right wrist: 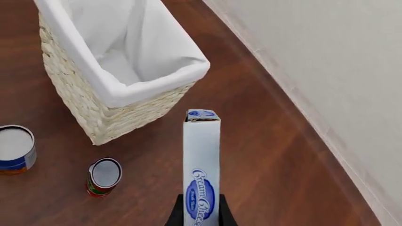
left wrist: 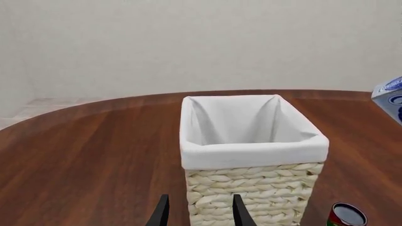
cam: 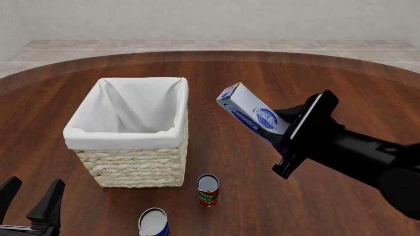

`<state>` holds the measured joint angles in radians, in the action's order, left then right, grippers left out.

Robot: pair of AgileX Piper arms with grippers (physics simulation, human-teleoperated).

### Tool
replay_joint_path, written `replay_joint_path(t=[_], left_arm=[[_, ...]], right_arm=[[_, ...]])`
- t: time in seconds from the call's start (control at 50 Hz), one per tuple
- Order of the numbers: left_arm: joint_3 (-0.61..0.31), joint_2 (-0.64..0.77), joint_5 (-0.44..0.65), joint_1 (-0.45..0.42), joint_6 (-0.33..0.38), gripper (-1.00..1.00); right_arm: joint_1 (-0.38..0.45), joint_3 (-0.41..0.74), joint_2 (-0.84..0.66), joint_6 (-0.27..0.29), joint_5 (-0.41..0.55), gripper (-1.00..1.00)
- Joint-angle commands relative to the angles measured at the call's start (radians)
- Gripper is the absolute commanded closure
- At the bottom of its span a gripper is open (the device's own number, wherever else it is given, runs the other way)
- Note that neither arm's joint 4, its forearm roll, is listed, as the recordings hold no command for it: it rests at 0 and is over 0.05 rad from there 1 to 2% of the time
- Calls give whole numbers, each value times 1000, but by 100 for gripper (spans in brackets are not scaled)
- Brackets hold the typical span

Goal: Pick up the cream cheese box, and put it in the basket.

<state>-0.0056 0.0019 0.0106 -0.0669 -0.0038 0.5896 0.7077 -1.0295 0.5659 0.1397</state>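
Note:
The cream cheese box (cam: 253, 114) is white with a blue oval logo. It is held tilted in the air, to the right of the basket (cam: 131, 167) and above the table. My right gripper (cam: 281, 129) is shut on the box's lower end. In the right wrist view the box (right wrist: 202, 165) sticks out from the gripper (right wrist: 201, 214) toward the basket (right wrist: 75, 94). The basket's white liner holds nothing visible. My left gripper (cam: 31, 191) is open and empty, low in front of the basket's near wall (left wrist: 251, 188). The box's corner (left wrist: 389, 99) shows in the left wrist view.
A red can (cam: 208, 190) stands upright just in front of the basket's right corner. A blue and white can (cam: 153, 222) stands nearer me, to its left. The round wooden table (cam: 262, 69) ends at a tiled floor and a wall behind.

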Motion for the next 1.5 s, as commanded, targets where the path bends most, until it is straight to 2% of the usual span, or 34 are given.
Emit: replay_joint_path(t=[0.02,0.8,1.5], left_arm=[[-1,0,-1,-1,-1,-100],[-5,-2,-11,7,4,-100],[-7,-2,-12,1,9,-100]], right_arm=[[19,24,-11,-18,-11,100],[101,86,-88,-48,-69,100],[180,216,-199,-33,-73,100]])
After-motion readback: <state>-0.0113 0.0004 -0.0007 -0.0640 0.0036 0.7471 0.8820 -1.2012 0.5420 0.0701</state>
